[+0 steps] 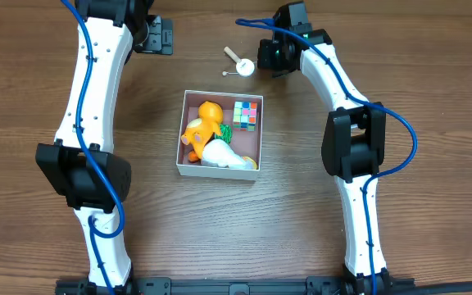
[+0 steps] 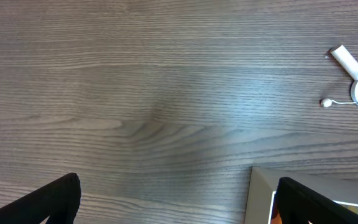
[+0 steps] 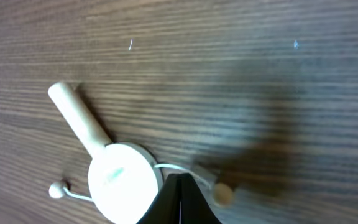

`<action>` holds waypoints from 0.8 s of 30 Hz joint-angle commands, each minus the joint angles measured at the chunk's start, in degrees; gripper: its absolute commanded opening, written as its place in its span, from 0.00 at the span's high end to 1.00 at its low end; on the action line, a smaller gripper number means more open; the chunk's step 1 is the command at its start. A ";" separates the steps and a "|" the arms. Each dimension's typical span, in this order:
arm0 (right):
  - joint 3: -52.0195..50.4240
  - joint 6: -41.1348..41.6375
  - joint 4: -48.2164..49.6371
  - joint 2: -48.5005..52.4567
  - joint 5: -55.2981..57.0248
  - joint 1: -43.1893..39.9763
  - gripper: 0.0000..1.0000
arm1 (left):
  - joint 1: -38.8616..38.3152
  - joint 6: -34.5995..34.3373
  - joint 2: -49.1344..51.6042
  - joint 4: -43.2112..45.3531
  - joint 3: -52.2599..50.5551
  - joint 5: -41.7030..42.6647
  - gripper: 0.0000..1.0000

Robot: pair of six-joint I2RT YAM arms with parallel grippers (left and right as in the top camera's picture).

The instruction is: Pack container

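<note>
Across the dark wood-grain desk (image 1: 301, 238), the container (image 1: 215, 171) sat central with toys (image 1: 210, 131) inside, and with my right end effector (image 3: 179, 196) pinched shut just beside the white rattle drum (image 3: 120, 183) and the left end effector (image 2: 179, 183) gaping empty, I judged it best to open the right and straddle the drum's handle (image 3: 76, 115).

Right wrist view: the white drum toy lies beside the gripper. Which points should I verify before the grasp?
1. Drum toy lies free on the table: ok.
2. Right gripper open for the grasp: not ok, it looks shut.
3. Right gripper over the handle: not ok, it is at the disc's edge.
4. Left gripper away from the drum toy: ok, and open.
5. Enough free room in the container: cannot tell.
</note>
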 commanded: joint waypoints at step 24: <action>1.44 0.17 -1.01 0.85 4.66 0.31 0.96 | 0.31 0.48 0.39 0.22 1.11 -0.76 0.00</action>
